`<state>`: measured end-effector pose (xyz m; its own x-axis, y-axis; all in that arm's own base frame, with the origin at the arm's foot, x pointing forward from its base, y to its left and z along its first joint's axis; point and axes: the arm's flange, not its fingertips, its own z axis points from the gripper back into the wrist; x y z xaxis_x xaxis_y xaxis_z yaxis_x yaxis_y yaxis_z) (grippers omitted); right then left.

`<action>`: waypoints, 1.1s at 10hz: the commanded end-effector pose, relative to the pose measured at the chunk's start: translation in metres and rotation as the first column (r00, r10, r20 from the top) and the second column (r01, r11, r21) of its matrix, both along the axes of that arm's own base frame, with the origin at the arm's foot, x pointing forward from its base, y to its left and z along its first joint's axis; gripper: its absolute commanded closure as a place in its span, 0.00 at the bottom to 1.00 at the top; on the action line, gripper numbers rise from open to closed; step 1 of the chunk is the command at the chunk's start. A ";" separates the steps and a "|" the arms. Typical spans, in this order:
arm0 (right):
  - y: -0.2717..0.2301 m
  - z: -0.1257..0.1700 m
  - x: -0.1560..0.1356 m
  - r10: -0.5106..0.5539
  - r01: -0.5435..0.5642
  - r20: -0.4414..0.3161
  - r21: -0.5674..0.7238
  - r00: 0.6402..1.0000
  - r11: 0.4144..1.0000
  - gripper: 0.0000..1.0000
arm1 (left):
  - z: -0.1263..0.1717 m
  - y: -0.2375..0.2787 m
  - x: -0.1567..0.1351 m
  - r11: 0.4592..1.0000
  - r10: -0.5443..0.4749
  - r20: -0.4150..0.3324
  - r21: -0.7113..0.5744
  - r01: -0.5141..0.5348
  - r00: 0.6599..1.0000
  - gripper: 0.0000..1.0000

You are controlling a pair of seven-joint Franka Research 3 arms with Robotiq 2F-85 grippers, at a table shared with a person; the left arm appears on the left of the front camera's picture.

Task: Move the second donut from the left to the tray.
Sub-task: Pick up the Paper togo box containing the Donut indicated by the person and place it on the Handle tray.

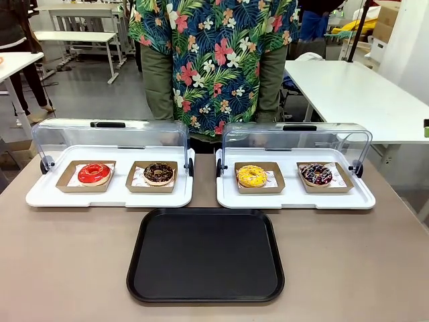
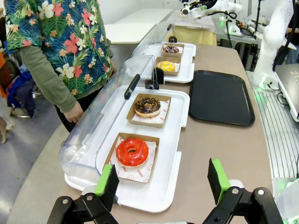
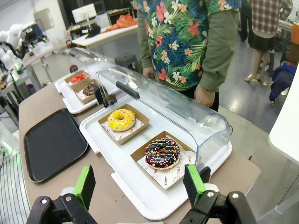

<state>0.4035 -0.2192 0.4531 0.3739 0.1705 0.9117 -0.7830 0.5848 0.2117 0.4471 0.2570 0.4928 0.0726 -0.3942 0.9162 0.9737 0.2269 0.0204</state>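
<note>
The second donut from the left [image 1: 159, 174] [image 2: 147, 106] [image 3: 89, 88] is dark chocolate-glazed with pale sprinkles. It lies in a brown cardboard holder on the left white display tray [image 1: 110, 198], to the right of a red-glazed donut [image 1: 94, 174] [image 2: 132, 151]. The black tray [image 1: 205, 256] [image 2: 220, 96] [image 3: 52, 143] lies flat at the table's near middle with nothing on it. My left gripper [image 2: 163, 184] hangs open above the table's left end, short of the red donut. My right gripper [image 3: 139, 186] is open over the right end, near the colourfully sprinkled dark donut [image 3: 162, 153].
The right white display tray [image 1: 295, 198] holds a yellow donut [image 1: 251, 176] [image 3: 121, 119] and the colourful dark donut [image 1: 316, 174]. Both clear lids [image 1: 110, 137] [image 1: 295, 141] stand raised at the back. A person in a floral shirt [image 1: 214, 60] stands at the far edge.
</note>
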 end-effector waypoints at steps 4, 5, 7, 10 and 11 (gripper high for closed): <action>0.001 0.003 0.000 -0.001 0.001 0.001 0.007 1.000 1.000 0.00 | 0.001 -0.004 -0.005 1.000 0.014 -0.012 0.009 -0.014 1.000 0.00; 0.001 0.003 0.000 -0.001 0.001 0.001 0.007 1.000 1.000 0.00 | 0.001 -0.004 -0.005 1.000 0.014 -0.012 0.009 -0.014 1.000 0.00; 0.001 0.003 0.000 -0.001 0.001 0.001 0.007 1.000 1.000 0.00 | 0.001 -0.004 -0.005 1.000 0.014 -0.012 0.009 -0.014 1.000 0.00; 0.001 0.003 0.000 -0.001 0.001 0.001 0.007 1.000 1.000 0.00 | 0.001 -0.004 -0.005 1.000 0.014 -0.012 0.009 -0.014 1.000 0.00; 0.001 0.003 0.000 -0.001 0.001 0.001 0.007 1.000 1.000 0.00 | 0.001 -0.004 -0.005 1.000 0.014 -0.012 0.009 -0.014 1.000 0.00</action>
